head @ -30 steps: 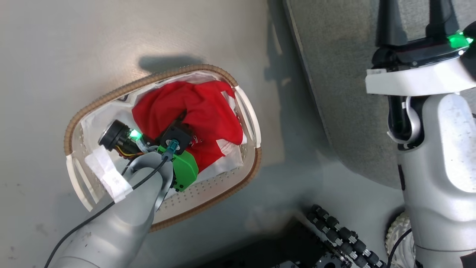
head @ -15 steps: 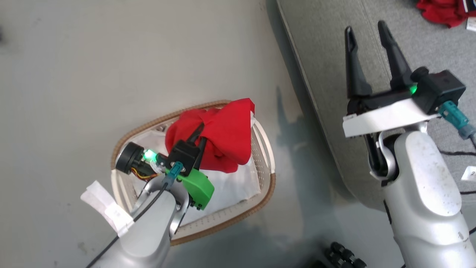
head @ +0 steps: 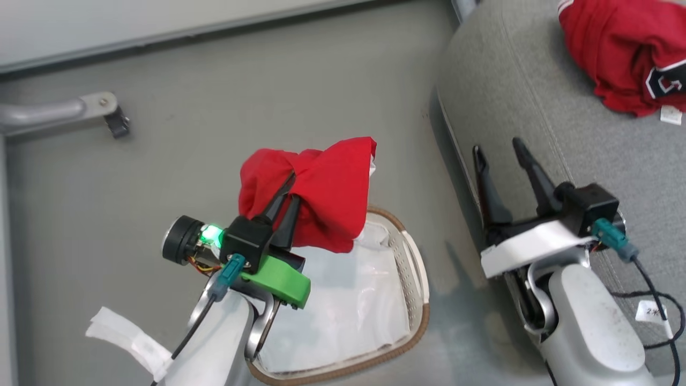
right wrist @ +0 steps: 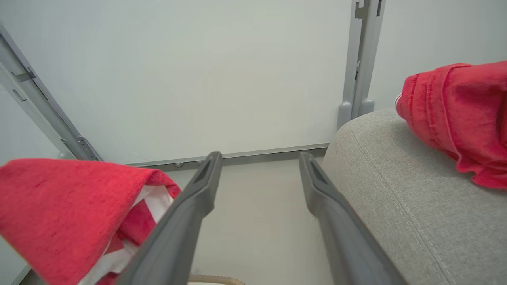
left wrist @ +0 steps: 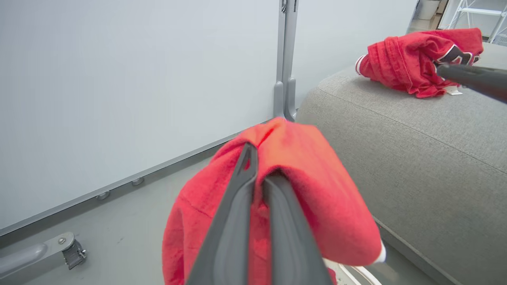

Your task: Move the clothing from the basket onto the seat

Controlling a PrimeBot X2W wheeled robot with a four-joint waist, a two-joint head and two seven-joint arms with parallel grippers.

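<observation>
My left gripper (head: 292, 182) is shut on a red garment (head: 321, 198), which hangs bunched above the far end of the basket (head: 412, 257). In the left wrist view the same red garment (left wrist: 301, 186) drapes over the closed fingers (left wrist: 245, 190). The basket's white liner (head: 343, 300) lies bare inside. My right gripper (head: 498, 153) stands open and empty at the near edge of the grey seat (head: 509, 86). Its fingers (right wrist: 198, 190) frame bare floor. A second red garment (head: 616, 53) with a black number lies on the seat; this second garment (left wrist: 412, 63) is also ahead in the left wrist view.
A grey metal frame leg (head: 59, 112) with a foot lies on the floor at the far left. A pale wall panel (left wrist: 138, 79) with a grey post (left wrist: 286, 59) stands behind. Black cables (head: 654, 300) with a white tag lie on the seat by my right arm.
My left gripper has lifted the red garment up out of the basket, leaving the liner bare. The head camera has tilted up, bringing the seat's garment and the wall into view.
</observation>
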